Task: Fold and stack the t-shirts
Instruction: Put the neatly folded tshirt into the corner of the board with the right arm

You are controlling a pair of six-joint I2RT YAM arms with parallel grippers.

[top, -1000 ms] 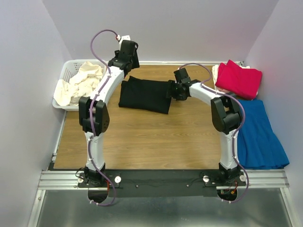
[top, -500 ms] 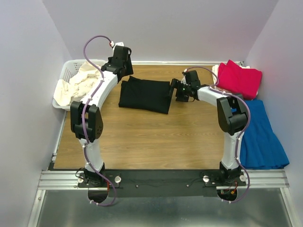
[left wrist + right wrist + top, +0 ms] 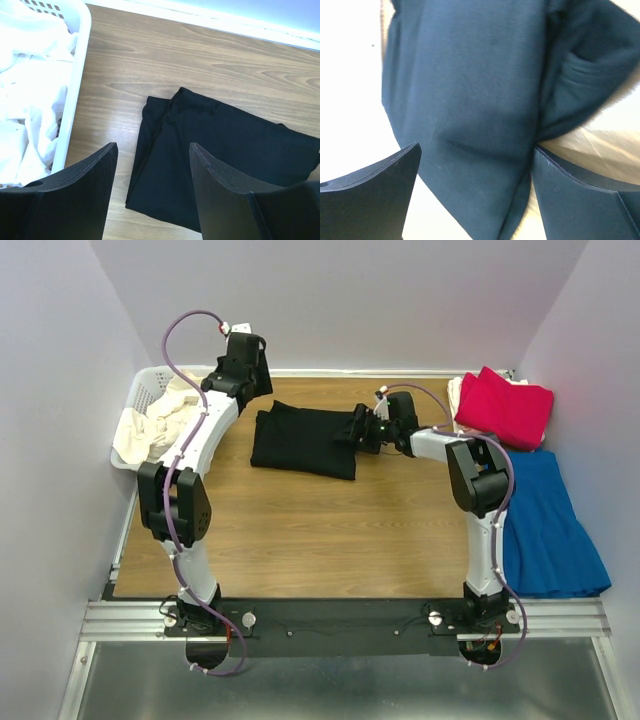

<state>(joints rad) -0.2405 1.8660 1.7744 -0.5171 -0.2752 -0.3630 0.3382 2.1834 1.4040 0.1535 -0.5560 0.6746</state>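
A black t-shirt point(image 3: 305, 440) lies folded in a rectangle at the back middle of the table; no print shows. My left gripper point(image 3: 252, 388) hovers open and empty above its left end; in the left wrist view point(image 3: 152, 146) the shirt point(image 3: 225, 145) lies below the fingers. My right gripper point(image 3: 358, 430) is low at the shirt's right edge, open, with the black cloth point(image 3: 470, 75) between and under its fingers point(image 3: 395, 180). A crimson t-shirt point(image 3: 505, 405) lies folded on a cream one point(image 3: 458, 390) at the back right. Crumpled cream t-shirts point(image 3: 165, 415) fill the basket.
The white lattice basket point(image 3: 140, 390) stands at the back left; its rim point(image 3: 80, 75) is just left of the black shirt. A blue cloth point(image 3: 550, 525) hangs over the table's right edge. Bare wood point(image 3: 300, 530) lies in front of the shirt.
My left gripper has drawn back and to the left, off the shirt's left end. My right gripper has shifted left onto the shirt's right edge. The shirt has kept its place.
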